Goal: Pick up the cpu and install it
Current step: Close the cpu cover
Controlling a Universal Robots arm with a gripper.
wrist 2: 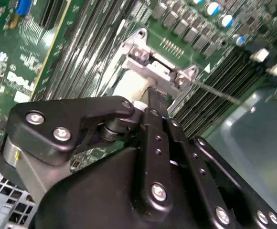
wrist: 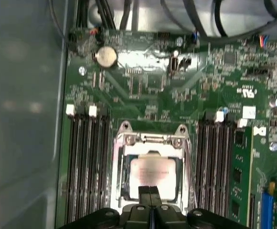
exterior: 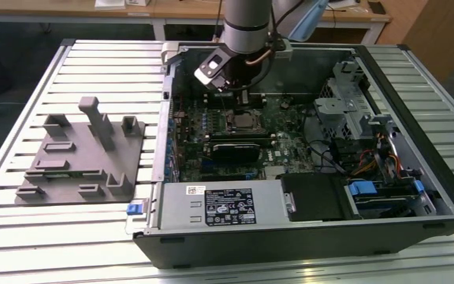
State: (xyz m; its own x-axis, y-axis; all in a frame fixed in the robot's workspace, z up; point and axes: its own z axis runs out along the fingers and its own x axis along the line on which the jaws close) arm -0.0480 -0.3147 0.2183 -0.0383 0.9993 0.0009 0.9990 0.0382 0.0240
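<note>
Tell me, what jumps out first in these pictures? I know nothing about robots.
The open computer case lying on the slatted table catches the eye first, with the gripper reaching into it over the green motherboard. In the first wrist view, the silvery cpu lies inside the metal socket frame, and the shut gripper is close over it. A grey fixture block sits to the exterior view's left of the case.

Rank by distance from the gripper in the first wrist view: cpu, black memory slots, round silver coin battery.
1. The cpu, a silvery square chip in the socket, right at the gripper.
2. Black memory slots, flanking the socket.
3. Round silver coin battery, well beyond the socket.
</note>
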